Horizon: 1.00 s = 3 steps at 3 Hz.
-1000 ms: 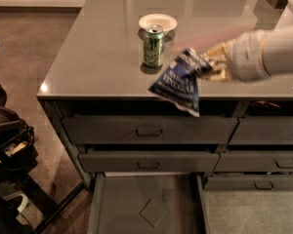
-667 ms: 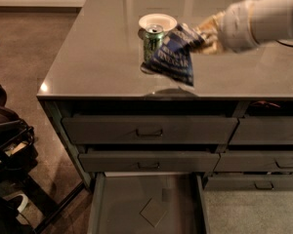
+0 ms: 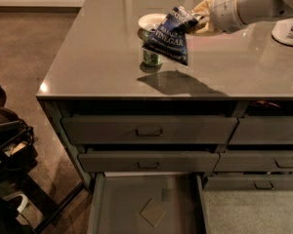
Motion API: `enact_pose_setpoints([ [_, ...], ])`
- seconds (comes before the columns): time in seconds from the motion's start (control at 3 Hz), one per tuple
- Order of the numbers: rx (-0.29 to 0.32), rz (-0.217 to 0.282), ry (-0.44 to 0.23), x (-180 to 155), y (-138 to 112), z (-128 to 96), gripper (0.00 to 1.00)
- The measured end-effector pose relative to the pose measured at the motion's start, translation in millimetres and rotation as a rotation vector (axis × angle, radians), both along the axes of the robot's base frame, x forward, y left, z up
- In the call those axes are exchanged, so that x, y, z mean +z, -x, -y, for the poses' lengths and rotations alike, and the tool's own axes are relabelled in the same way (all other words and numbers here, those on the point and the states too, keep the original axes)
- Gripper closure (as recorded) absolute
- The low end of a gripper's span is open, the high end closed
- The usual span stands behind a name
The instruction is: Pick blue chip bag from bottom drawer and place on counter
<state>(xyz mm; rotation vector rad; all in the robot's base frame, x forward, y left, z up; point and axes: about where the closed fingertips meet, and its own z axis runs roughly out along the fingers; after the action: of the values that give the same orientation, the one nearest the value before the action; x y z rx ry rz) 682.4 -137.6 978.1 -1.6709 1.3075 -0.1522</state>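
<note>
Gripper (image 3: pixel 199 20) is up over the back right part of the counter (image 3: pixel 93 57), on the end of the white arm (image 3: pixel 244 4) that reaches in from the right. Jaws are clamped on the top right corner of the blue chip bag (image 3: pixel 168 37). The bag hangs down and to the left from that pinch, tilted, with its white lettering facing me. The rest of the bag is outside the jaws, below and left of them.

The bag is in the air above the counter, not resting on it. Its shadow (image 3: pixel 173 84) falls on the glossy top just beneath. From here the bag covers the upper part of a green can (image 3: pixel 150 58) standing on the counter. A white bowl (image 3: pixel 149 20) sits just behind the can.

A white round base (image 3: pixel 287 31) is at the far right edge of the counter. Bottom drawer (image 3: pixel 132 199) is pulled out under the two handled drawers (image 3: pixel 149 130), with a square patch (image 3: pixel 154 212) on its grey floor. Black gear (image 3: pixel 7 145) sits on the floor at left.
</note>
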Motion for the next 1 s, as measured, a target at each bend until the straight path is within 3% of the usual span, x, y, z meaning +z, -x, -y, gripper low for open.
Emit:
enact_pose_setpoints([
  [0.33, -0.048, -0.024, -0.032, -21.1, -7.3, 23.3, 1.0],
  [0.67, -0.113, -0.062, -0.057, -55.2, 7.6, 54.3, 1.0],
  [1.0, -0.132, -0.144, -0.088, -113.2, 29.0, 58.8, 1.0],
])
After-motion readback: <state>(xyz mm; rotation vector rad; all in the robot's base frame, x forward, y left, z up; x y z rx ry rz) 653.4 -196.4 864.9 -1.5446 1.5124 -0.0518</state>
